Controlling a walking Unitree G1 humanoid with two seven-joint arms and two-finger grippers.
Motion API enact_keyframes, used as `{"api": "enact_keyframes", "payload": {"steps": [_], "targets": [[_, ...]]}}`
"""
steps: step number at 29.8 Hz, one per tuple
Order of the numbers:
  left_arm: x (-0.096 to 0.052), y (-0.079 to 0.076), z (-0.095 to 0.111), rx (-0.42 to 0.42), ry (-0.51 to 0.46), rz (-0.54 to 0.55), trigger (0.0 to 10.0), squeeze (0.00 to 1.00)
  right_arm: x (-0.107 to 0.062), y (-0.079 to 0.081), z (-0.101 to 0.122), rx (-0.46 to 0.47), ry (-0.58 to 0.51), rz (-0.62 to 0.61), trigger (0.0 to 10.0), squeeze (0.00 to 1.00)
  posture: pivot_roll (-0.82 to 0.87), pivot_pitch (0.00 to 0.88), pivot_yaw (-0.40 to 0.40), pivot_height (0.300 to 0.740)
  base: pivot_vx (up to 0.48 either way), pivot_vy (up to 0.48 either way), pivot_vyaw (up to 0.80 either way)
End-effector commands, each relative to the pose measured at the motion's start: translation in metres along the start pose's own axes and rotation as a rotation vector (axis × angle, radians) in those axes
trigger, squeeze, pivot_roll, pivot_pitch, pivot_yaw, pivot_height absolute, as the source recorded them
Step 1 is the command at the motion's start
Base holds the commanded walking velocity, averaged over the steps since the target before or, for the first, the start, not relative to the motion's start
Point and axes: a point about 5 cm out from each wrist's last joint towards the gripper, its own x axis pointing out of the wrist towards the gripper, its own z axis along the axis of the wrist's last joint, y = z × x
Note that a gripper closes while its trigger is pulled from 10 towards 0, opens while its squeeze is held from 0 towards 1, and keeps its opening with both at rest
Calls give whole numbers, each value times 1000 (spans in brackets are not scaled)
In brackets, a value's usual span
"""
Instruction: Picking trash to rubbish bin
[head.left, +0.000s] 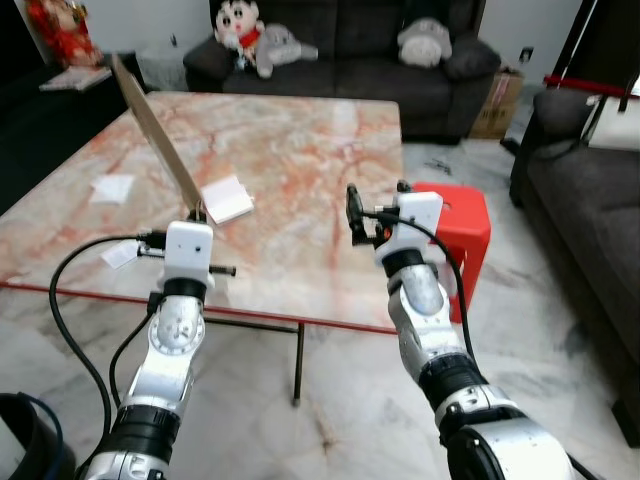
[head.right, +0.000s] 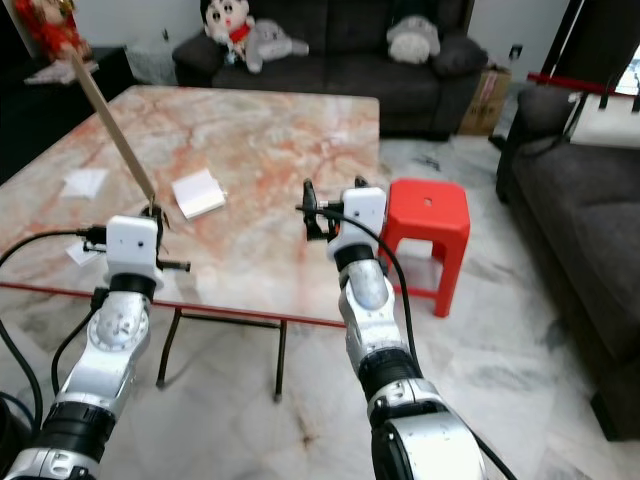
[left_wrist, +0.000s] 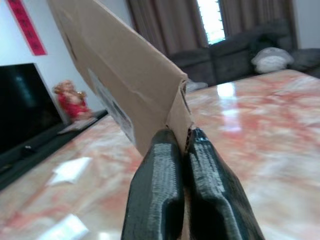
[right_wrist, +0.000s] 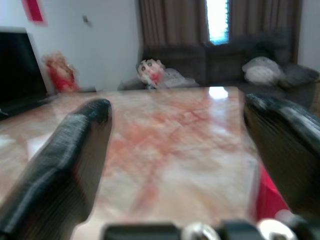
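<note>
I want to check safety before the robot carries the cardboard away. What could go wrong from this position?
1. The left gripper pinches the cardboard sheet by one corner only, so the long sheet may twist or slip out.
2. Swinging it low could sweep the white paper pad or the paper scraps off the marble table.
3. The right gripper, open, hovers near the table edge and might bump it.

Stool (head.left: 455, 215) right of table (head.left: 300, 150); sofa (head.left: 350, 50) behind, plush toys (head.left: 228, 198) on it.

open marble tabletop, few obstacles

bare table (head.left: 300, 150) ahead; white paper pad (head.left: 227, 198) near centre-left, red stool (head.left: 462, 215) beside the right edge.
</note>
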Motion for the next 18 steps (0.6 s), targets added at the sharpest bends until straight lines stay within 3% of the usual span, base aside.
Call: {"api": "enact_keyframes", "payload": {"steps": [1, 18], "targets": [[2, 10, 5, 22, -31, 17, 10000, 0, 6, 12, 8, 11, -33, 35, 10000, 0, 3, 0, 9, 740, 0, 0, 800], [0, 11, 2, 19, -20, 26, 10000, 0, 3, 19, 4, 21, -19, 67, 10000, 0, 2, 0, 9, 740, 0, 0, 800]]}}
